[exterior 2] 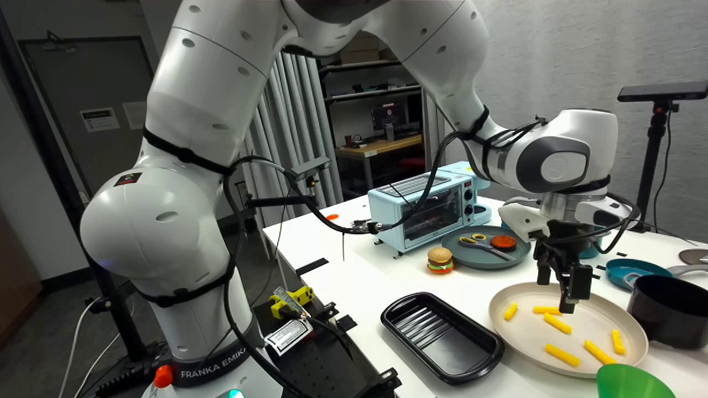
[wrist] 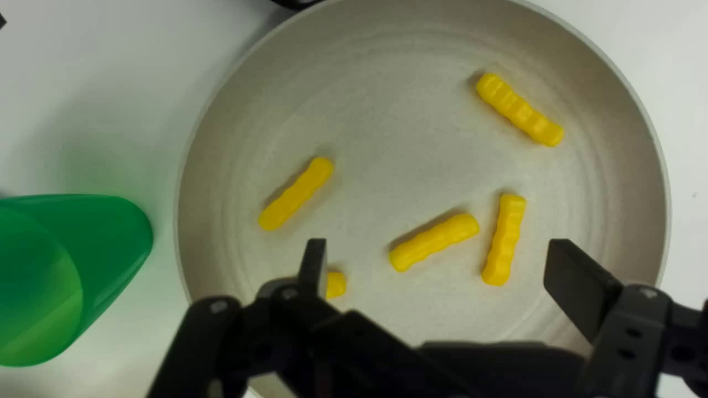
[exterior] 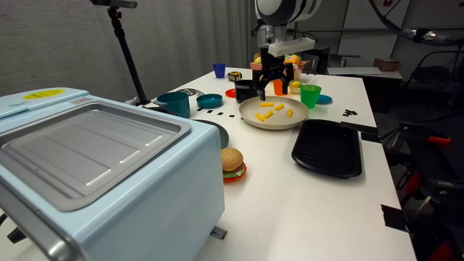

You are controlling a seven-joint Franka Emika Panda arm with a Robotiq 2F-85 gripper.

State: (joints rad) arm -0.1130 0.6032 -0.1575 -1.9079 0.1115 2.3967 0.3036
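Spread gripper (wrist: 437, 271), its two dark fingers (wrist: 581, 290) standing well apart above a shallow beige plate (wrist: 398, 127) on a white desk (exterior: 268, 217). Yellow sticks (wrist: 434, 242) lie scattered on the plate, below the gripper. In the wrist view, with the clock centred on the plate, a ridged stick (wrist: 520, 110) lies between 1 and 2 o'clock and a second stick (wrist: 503, 237) at 4 o'clock; the stick nearest the middle is slightly toward 6 o'clock, and another stick (wrist: 296, 193) lies at 9 o'clock. Between 7 and 8 o'clock, a half-hidden stick (wrist: 336, 284) shows from behind a finger; whether the two touch cannot be told. A green cup (wrist: 110, 249) is just outside the rim, between 8 and 9 o'clock. In an exterior view, six sticks (exterior 2: 563, 355) can be counted on the plate. In an exterior view, with the same centre, a black baking tray (exterior: 328, 145) lies near the plate at 4 o'clock, a toy hamburger (exterior: 232, 159) stands at 7, a light-blue toaster oven (exterior: 181, 195) at 8, a teal pot (exterior: 177, 103) at 9, a black pot (exterior: 244, 92) close to the rim at 10, and an orange cup (exterior: 278, 88) at 12 o'clock.
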